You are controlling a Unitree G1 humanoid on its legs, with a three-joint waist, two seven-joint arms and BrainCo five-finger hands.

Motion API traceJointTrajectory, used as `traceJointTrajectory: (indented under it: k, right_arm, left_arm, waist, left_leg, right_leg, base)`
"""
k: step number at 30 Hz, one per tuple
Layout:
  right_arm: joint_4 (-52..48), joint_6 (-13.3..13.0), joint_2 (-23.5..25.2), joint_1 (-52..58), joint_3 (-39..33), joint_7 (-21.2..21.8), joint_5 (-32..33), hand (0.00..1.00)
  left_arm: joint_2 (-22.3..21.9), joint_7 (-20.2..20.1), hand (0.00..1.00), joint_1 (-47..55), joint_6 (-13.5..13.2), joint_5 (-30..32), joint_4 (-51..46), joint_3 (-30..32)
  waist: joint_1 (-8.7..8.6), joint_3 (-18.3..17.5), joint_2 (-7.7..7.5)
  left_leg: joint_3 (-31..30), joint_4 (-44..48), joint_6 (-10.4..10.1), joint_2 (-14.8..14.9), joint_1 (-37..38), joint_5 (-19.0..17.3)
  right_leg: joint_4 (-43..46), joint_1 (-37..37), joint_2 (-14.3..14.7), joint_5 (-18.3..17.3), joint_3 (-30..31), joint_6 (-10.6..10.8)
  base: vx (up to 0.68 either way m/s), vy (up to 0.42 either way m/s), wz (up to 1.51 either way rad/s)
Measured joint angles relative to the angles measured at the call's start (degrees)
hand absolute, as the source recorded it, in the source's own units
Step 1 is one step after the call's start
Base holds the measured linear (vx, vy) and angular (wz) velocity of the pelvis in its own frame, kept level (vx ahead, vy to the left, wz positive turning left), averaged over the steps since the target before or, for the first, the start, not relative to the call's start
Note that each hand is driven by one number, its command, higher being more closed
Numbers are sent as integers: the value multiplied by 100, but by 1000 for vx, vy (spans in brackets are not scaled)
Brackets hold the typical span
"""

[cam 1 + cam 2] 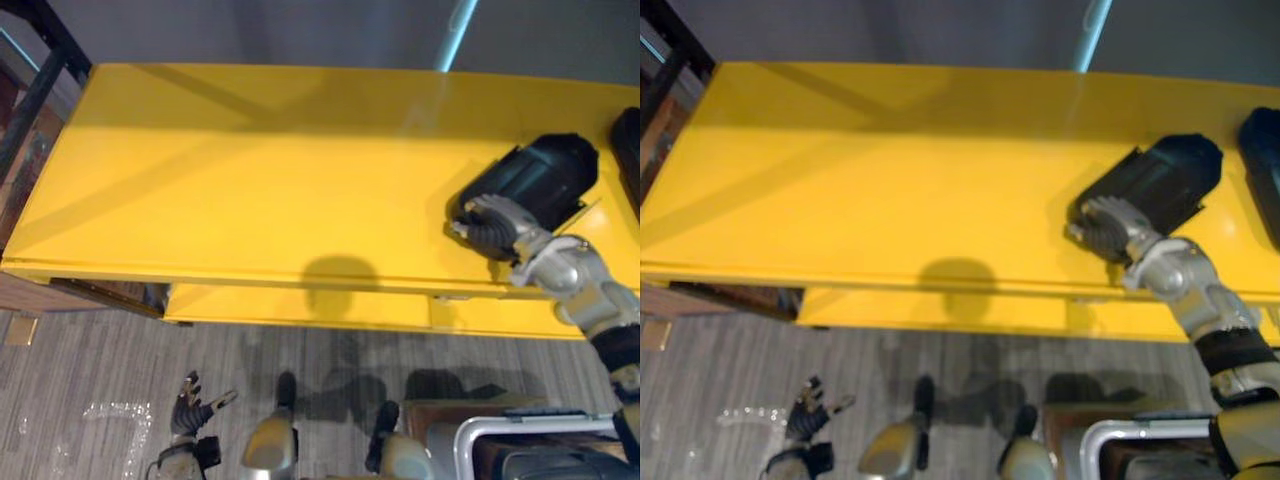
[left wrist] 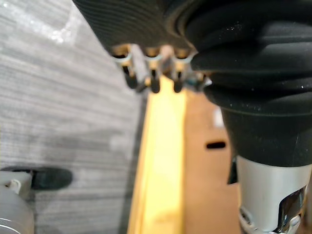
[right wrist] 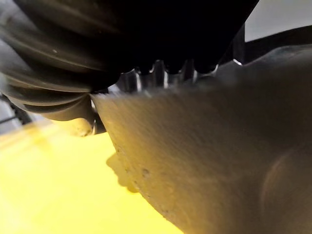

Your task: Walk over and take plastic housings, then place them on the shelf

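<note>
Smooth, glossy yellow paint over the shelf (image 1: 250, 170), seemingly on sheet metal, shiny enough to carry soft reflections. Black plastic on the plastic housing (image 1: 540, 175): matt, finely ribbed along its side, faintly grainy and speckled up close in the right wrist view. Dark, ribbed, rubbery-looking cover on the right hand (image 1: 495, 230), dull in finish, with bright polished silver metal at the wrist. Same matt ribbed cover on the left hand (image 1: 187, 407). Grey floor (image 1: 100, 360), matt, finely streaked like low-pile carpet.

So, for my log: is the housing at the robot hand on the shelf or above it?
On it: housing lies flat on the yellow shelf.
</note>
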Motion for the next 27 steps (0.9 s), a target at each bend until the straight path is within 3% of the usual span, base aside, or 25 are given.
traceJointTrajectory:
  k: [11, 18, 24, 27]
  right_arm:
    - [-53, -623, -596, -155, 367, -263, -1141, 100]
    - [-56, -752, -967, -156, 601, -508, -1460, 100]
    - [72, -1014, -1152, -142, 741, -958, -1786, 100]
    - [147, -1169, -1170, -139, 773, -1409, -1916, 100]
  left_arm:
    - [18, -122, 0, -2, -22, 1, 0, 31]
    - [160, -201, 0, -1, -33, 8, 0, 51]
    - [275, -217, 0, -7, -123, 9, 1, 99]
    - [276, -219, 0, -8, -127, 10, 0, 98]
  waist:
    - [81, 23, -44]
    - [101, 41, -83]
    - [103, 57, -195]
    - [105, 46, -234]
  left_leg:
    - [-8, 0, -1, 20, -44, 0]
    - [-21, -25, -7, 33, -39, -5]
    - [-37, -25, -8, 53, -40, -1]
    - [-56, -24, -9, 52, -40, 1]
  right_leg:
    - [0, -40, 13, 2, -18, 0]
    - [0, -17, 15, 3, -35, 0]
    - [-10, -2, 23, 4, -50, -2]
    - [-10, 12, 24, 6, -62, -4]
  base:
    - [0, 0, 0]
    - [0, 0, 0]
    - [0, 0, 1]
    - [0, 0, 1]
